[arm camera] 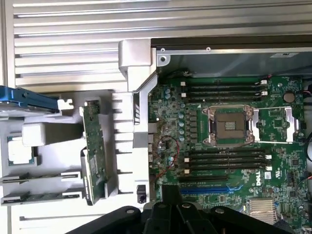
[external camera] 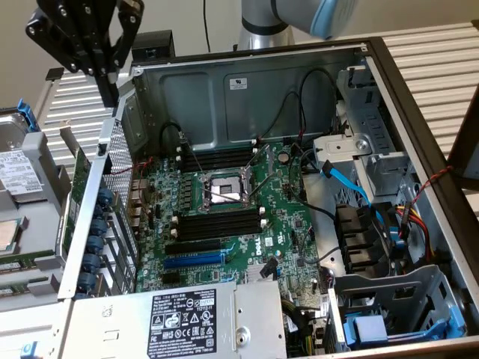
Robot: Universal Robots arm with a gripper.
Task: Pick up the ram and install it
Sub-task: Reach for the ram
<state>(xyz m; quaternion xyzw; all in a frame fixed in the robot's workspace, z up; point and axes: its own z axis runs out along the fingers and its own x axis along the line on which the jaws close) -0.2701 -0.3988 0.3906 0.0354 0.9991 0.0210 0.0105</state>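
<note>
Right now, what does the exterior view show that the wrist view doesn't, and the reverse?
Exterior view: the power supply, blue cables, drive cage and the arm. Wrist view: the expansion card face-on, beside a white block. Both: the motherboard, CPU socket, black memory slots, the ram lying in the tray, and the shut gripper.

1. I read the white word "DELL" (arm camera: 251,174) printed on the green motherboard (arm camera: 195,146)
2. The black label (external camera: 183,323) on the power supply (external camera: 258,314) has print too fine for me to read
</note>
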